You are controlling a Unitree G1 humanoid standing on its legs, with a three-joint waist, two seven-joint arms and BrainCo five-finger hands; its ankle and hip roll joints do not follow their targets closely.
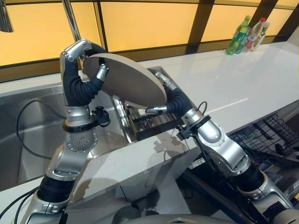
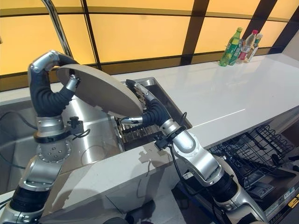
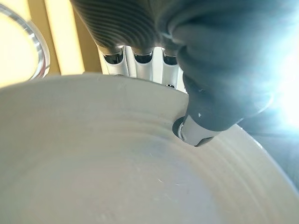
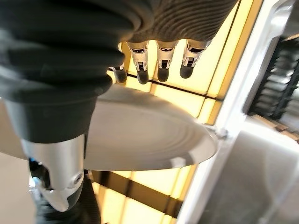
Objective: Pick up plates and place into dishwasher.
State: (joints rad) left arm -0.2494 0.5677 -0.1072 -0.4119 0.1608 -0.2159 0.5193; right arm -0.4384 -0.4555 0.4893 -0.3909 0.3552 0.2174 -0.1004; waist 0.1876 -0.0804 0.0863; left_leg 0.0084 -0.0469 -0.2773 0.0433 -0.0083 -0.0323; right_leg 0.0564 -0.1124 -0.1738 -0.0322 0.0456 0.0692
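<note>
Nearest the robot, low at right, dishwasher rack (image 1: 268, 137) of dark wire stands pulled out beside the white desk (image 1: 243, 88). Above the steel sink (image 2: 93, 140), grey plate (image 1: 124, 79) held in the air, tilted, between both hands. Left hand (image 1: 81, 53) pinches the plate's far-left rim: thumb pressed on one face, fingers (image 3: 140, 58) curled over the edge behind it. Right hand (image 2: 142, 107) at the plate's lower right edge: fingers (image 4: 161, 60) reach past the rim, thumb (image 4: 56, 177) apart on the other side; it does not clamp the plate yet. Dark drain rack (image 2: 140, 133) in the sink below the plate. Far back on the desk, three bottles (image 1: 247, 33) before the amber window (image 1: 140, 23).
</note>
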